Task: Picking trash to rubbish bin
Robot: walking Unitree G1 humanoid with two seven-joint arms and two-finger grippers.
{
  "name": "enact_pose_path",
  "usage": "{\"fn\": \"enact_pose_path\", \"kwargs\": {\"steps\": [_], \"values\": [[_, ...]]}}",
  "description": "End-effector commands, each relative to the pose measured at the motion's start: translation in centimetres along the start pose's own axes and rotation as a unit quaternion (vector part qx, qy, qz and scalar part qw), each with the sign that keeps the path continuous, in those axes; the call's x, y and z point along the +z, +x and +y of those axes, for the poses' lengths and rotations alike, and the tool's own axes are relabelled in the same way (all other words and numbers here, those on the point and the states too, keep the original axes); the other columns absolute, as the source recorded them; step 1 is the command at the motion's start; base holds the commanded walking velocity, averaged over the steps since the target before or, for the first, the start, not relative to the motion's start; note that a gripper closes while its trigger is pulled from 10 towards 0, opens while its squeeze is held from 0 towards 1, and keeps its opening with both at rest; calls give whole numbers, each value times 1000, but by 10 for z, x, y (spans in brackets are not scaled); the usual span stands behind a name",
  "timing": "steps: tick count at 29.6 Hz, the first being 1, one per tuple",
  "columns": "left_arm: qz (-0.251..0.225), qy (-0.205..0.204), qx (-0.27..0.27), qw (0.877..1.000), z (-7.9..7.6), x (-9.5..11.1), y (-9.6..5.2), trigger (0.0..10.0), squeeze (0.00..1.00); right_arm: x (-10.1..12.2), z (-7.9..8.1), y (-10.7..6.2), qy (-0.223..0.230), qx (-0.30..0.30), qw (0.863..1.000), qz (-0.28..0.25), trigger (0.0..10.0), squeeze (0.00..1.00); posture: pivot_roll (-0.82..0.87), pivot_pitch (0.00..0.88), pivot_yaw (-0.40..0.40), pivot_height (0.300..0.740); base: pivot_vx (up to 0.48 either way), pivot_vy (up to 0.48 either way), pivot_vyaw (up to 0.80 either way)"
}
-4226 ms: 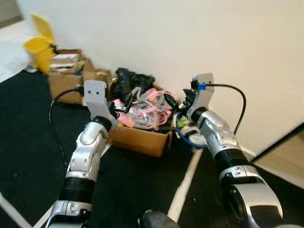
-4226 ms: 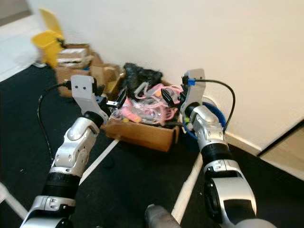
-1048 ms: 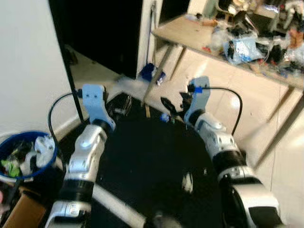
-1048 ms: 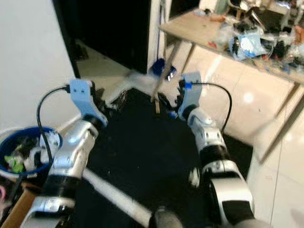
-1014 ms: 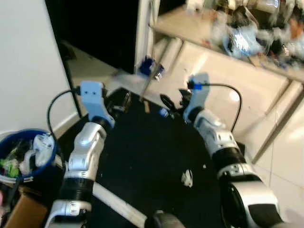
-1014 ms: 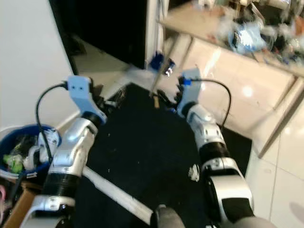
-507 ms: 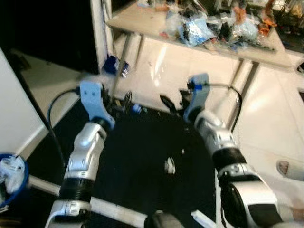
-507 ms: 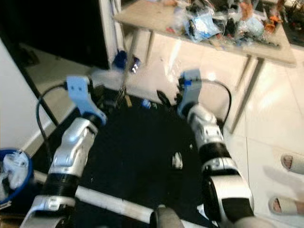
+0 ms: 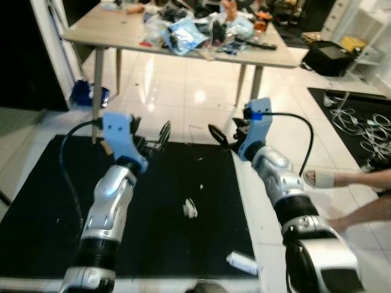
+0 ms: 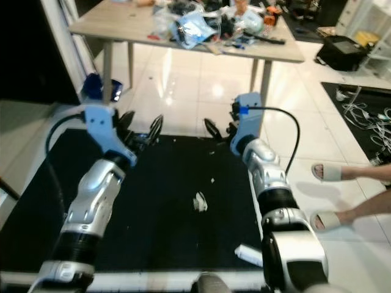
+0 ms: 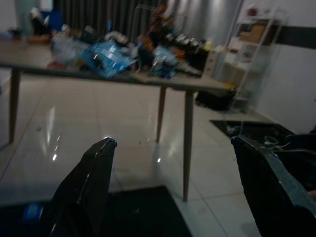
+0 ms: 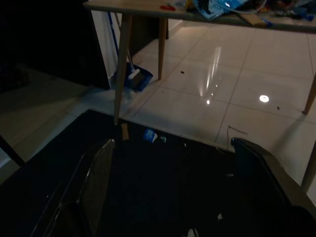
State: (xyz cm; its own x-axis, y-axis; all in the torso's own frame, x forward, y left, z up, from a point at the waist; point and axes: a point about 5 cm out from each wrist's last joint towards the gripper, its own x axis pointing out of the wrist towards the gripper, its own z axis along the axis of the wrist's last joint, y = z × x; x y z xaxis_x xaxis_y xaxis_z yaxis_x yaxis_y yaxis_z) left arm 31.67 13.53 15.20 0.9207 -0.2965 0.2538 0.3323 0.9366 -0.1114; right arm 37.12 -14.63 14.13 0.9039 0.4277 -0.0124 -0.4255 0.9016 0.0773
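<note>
1. Trash lies on a black floor mat: a crumpled white scrap near the mat's middle, and a white tube-shaped piece by the mat's right edge, closer to the robot.
2. Left pincer is raised above the mat's far edge, its fingers spread wide and holding nothing.
3. Right pincer hangs at the same height just beside it, also spread wide and holding nothing.
4. Both pincers are well apart from the white scrap, which lies on the mat between and below the two arms.
5. Beyond the mat, on glossy white tiles, stands a wooden counter piled with clutter, including a blue plastic bag.
6. A person's sandalled foot rests on the tiles at the right.
7. White cables lie on a second dark mat at the far right.
</note>
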Motion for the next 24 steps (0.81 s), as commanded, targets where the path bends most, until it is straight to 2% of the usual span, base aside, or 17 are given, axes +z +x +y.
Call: {"fn": "enact_pose_path", "kwargs": {"steps": [1, 20, 24], "values": [[-1, 10, -4, 1000, -1, 0, -1, 10000, 0, 6, 2, 2, -5, 4, 1000, -13, 10000, 0, -37, 0, -59, 740, 345, 0, 0], [-6, 14, -17, 1000, -3, 0, 0, 10000, 0, 6, 2, 1, -6, 5, 1000, -16, 10000, 0, -42, 0, -62, 740, 455, 0, 0], [-7, 15, -18, 1000, -3, 0, 0, 10000, 0, 5, 2, 2, -7, 7, 1000, -13, 10000, 0, -42, 0, -62, 740, 480, 0, -702]]}}
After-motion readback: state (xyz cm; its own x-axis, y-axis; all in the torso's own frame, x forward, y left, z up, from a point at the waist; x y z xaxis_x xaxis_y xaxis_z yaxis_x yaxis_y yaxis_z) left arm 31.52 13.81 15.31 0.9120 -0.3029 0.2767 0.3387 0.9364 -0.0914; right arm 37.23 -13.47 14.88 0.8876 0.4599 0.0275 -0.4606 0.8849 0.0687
